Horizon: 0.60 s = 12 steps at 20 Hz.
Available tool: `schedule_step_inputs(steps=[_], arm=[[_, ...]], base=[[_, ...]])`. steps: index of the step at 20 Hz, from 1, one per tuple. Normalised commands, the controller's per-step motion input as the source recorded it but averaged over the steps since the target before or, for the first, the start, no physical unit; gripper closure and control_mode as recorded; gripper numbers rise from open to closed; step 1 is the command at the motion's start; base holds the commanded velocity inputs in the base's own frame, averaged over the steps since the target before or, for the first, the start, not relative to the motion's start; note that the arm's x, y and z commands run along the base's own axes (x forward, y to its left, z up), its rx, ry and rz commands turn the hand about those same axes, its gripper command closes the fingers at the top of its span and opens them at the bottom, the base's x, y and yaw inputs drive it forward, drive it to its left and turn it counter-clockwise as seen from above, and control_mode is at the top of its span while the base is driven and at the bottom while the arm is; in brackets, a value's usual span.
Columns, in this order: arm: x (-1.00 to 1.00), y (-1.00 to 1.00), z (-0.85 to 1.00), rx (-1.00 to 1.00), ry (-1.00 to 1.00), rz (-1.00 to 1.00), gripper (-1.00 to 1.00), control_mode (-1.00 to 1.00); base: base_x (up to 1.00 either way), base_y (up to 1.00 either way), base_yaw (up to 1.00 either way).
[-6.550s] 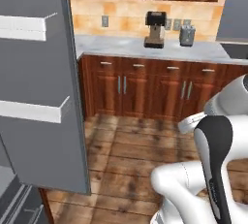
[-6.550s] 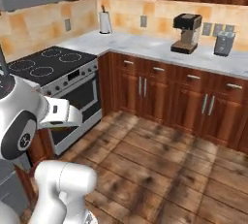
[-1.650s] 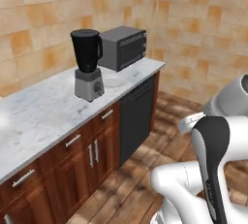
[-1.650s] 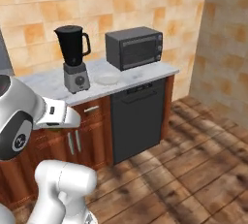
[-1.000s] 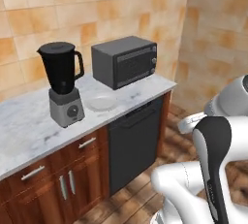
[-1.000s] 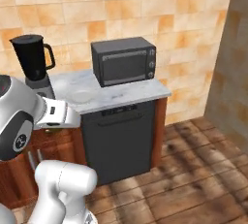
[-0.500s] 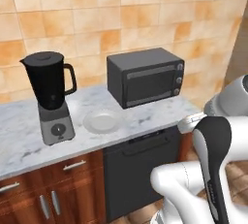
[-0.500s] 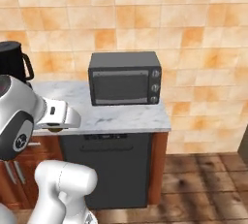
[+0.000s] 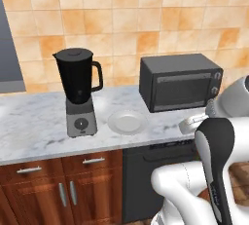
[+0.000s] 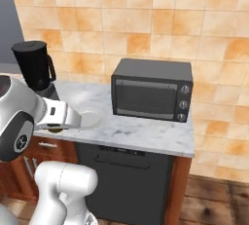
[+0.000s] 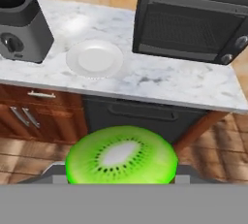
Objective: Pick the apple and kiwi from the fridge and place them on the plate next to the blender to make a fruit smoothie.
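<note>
In the hand view my gripper (image 11: 121, 172) is shut on the kiwi (image 11: 121, 156), a bright green fruit with a pale core and dark seeds, low in the picture. Beyond it the small white plate (image 11: 94, 58) lies bare on the marble counter (image 11: 160, 80). The plate (image 9: 127, 122) lies just right of the dark blender (image 9: 78, 90) on its grey base. From the right base view the plate (image 10: 91, 118) peeks out past my forearm, with the blender (image 10: 34, 65) behind it. The apple and the fridge are out of view.
A black boxy oven (image 9: 179, 81) stands on the counter right of the plate, also the oven (image 10: 151, 95). A dark dishwasher front (image 10: 129, 175) sits under the counter, wooden cabinet doors (image 9: 53, 190) to its left. A grey panel (image 9: 9, 48) hangs at the far left.
The whole picture has shifted because the base moved: the blender, plate and oven have shifted right in the base views. My arm holds the same pose.
</note>
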Motion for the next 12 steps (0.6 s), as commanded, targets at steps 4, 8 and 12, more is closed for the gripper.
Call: schedule_step_inputs(steps=[4,8,12], arm=[[0.00,0.00,0.00,0.00,0.00,0.00,1.00,1.00],[0.08,0.05,-0.12,0.00,0.04,0.02,1.00,-1.00],[0.78,0.42,-0.87,-0.01,0.26,0.03,1.00,-1.00]], base=[[0.72,0.00,0.22],[0.07,0.09,0.07],[0.00,0.00,0.00]])
